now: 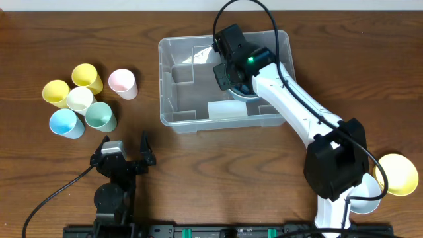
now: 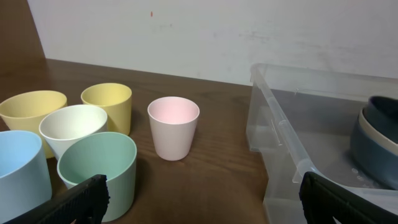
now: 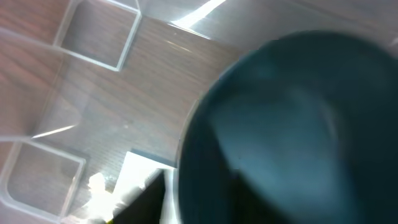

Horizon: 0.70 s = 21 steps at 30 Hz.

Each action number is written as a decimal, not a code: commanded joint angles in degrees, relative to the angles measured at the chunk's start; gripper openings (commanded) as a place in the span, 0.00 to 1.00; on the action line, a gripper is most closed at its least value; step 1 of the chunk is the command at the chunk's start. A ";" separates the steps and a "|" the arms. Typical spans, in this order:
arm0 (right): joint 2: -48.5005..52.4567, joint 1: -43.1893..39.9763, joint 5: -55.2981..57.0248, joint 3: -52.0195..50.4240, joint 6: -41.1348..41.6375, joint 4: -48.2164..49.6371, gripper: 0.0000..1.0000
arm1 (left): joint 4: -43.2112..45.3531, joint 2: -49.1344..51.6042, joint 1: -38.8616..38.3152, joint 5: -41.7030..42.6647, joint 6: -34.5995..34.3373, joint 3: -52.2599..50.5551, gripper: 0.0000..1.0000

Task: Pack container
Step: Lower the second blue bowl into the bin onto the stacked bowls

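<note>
The clear container (image 1: 169,79) stands at the table's upper middle; it also shows in the left wrist view (image 2: 280,130) and the right wrist view (image 3: 93,93). My right gripper (image 1: 231,74) reaches down into its right half and opens around the rim of a dark blue bowl (image 1: 246,94), which fills the right wrist view (image 3: 292,124). Both fingertips show, one outside the rim and one inside. In the left wrist view the bowl (image 2: 376,134) sits low inside the container. My left gripper (image 1: 124,151) is open and empty near the front edge, its jaws (image 2: 199,199) over bare table.
Several pastel cups stand at the left: two yellow (image 1: 87,76), pink (image 1: 123,83), white (image 1: 80,99), green (image 1: 101,116) and blue (image 1: 67,123). A yellow bowl (image 1: 396,173) and a pale bowl (image 1: 367,198) lie at the front right by the right arm's base.
</note>
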 commanded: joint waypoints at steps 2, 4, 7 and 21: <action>0.42 0.48 0.72 0.26 0.11 -0.09 0.47 | -1.31 0.02 0.20 -0.04 0.13 -1.66 0.98; 0.11 0.52 0.72 0.26 0.11 -0.13 0.46 | -1.31 0.02 0.20 -0.04 0.15 -1.66 0.98; -0.87 0.52 0.52 0.28 0.11 -0.17 0.46 | -1.31 0.02 0.20 -0.04 0.15 -1.66 0.98; -5.25 -0.31 1.42 0.39 0.15 -4.07 0.29 | -1.31 0.02 0.20 -0.04 0.13 -1.66 0.98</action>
